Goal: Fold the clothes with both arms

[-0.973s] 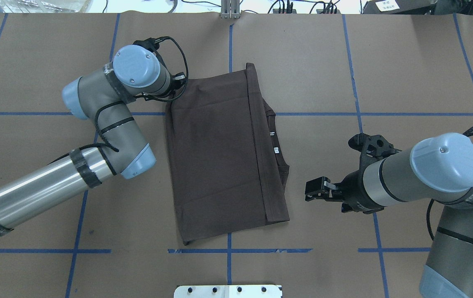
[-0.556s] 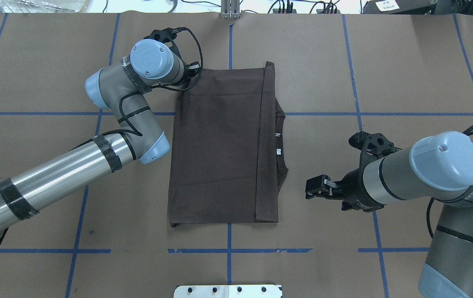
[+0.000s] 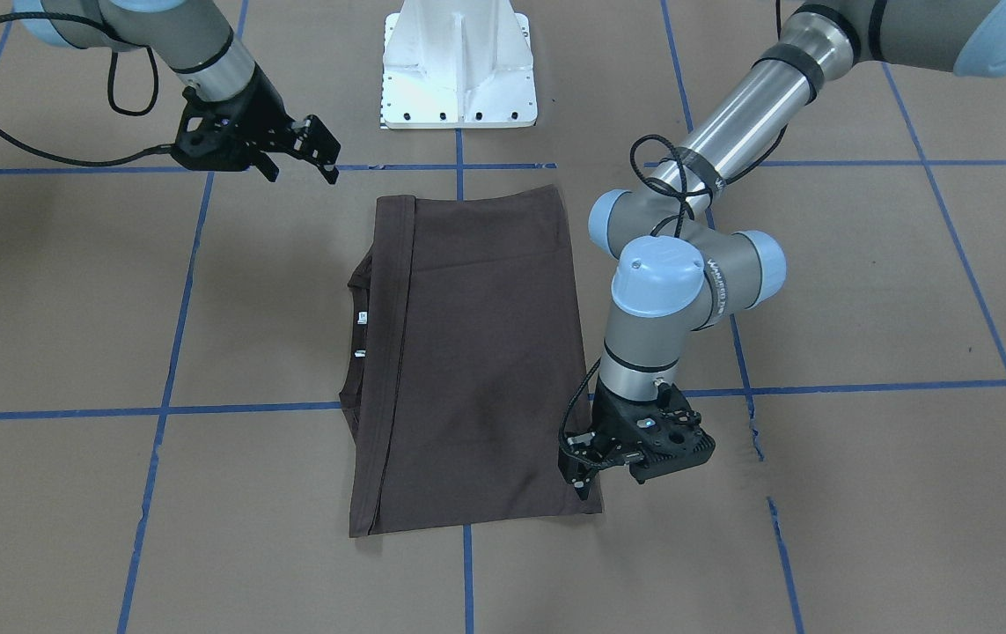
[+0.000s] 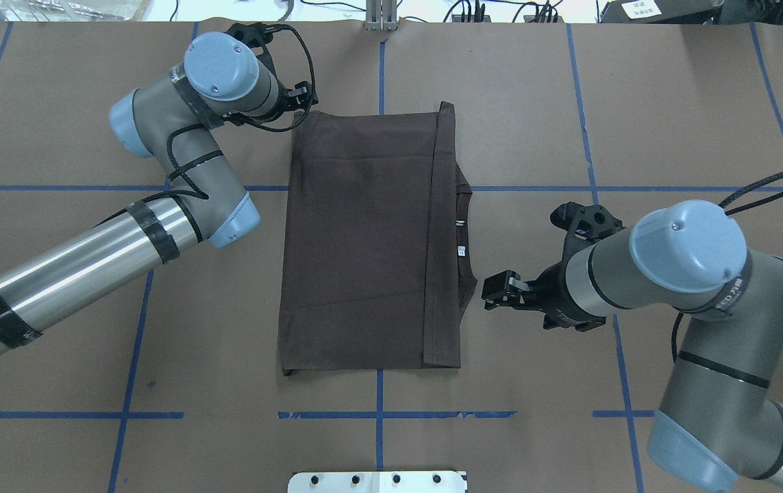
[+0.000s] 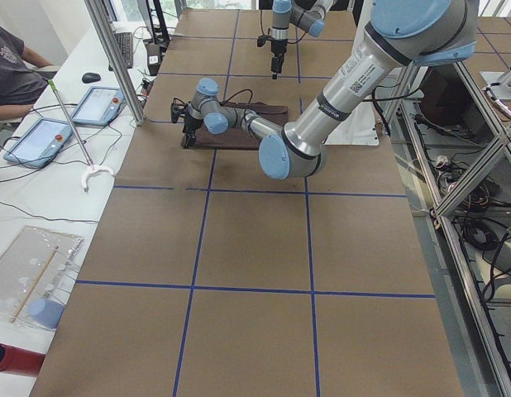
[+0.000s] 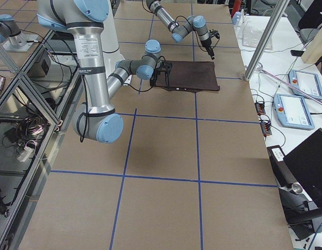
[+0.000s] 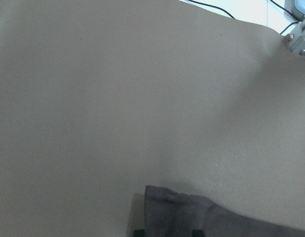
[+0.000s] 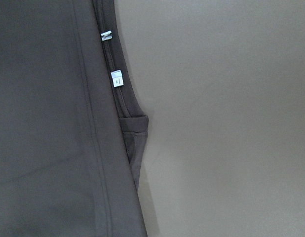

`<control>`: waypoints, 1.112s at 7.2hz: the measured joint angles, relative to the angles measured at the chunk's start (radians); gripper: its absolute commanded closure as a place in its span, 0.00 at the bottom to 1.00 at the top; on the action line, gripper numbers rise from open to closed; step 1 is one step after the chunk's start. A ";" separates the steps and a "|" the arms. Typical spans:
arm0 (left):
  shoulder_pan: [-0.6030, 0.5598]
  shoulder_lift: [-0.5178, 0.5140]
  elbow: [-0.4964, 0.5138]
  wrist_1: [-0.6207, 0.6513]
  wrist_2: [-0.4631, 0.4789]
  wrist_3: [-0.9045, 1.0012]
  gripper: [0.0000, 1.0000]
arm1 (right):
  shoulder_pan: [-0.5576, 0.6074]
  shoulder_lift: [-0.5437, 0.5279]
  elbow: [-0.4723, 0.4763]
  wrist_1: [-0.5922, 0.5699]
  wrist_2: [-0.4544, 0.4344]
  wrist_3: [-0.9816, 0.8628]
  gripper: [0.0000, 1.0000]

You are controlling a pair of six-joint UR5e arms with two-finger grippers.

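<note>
**Left claw [image 3: 582, 467] parted over a far corner of the folded T-shirt [image 4: 357, 239]; right claw [image 4: 490, 293] open and empty beside the collar [image 4: 466, 236]**

From the front camera I see the left claw low at the T-shirt's far corner on the robot's left side. Its wrist camera shows two dark fingertips [image 7: 138, 233] set apart, with the corner lying between them. I read it as parted and not pinching, though that view is tight. The right claw hangs just beside the collar side, clear of the cloth and holding nothing.

The T-shirt lies flat near the middle of the brown paper table [image 4: 535, 103], folded into a long rectangle. A turned-over band [image 4: 440, 239] runs along its right side. The ribbed collar, with two small white labels [image 8: 116, 78], pokes out from under that band.

These are my worries, as judgements only:

- **Left claw lifting:** if it rises with a fingertip touching that corner, the thin cloth could catch and lift, spoiling the flat layer.
- **Right claw coming in low:** it may push the stack sideways rather than slide under it. It could also pinch only the top band and leave the lower layers behind.
- **Uneven grips:** if the two claws grip at unequal depths or lift at different rates, the next fold would land skewed.
- **Near left corner:** it bulges slightly past the edge, and any drag there could make that worse.
</note>
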 measured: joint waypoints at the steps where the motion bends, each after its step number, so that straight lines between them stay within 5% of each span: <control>1: -0.002 0.052 -0.113 0.070 -0.030 0.010 0.00 | -0.002 0.049 -0.021 -0.063 -0.007 -0.033 0.00; 5: 0.040 0.233 -0.505 0.292 -0.092 0.013 0.00 | -0.120 0.266 -0.142 -0.333 -0.159 -0.172 0.00; 8: 0.066 0.258 -0.566 0.328 -0.093 0.004 0.00 | -0.179 0.376 -0.268 -0.362 -0.186 -0.185 0.00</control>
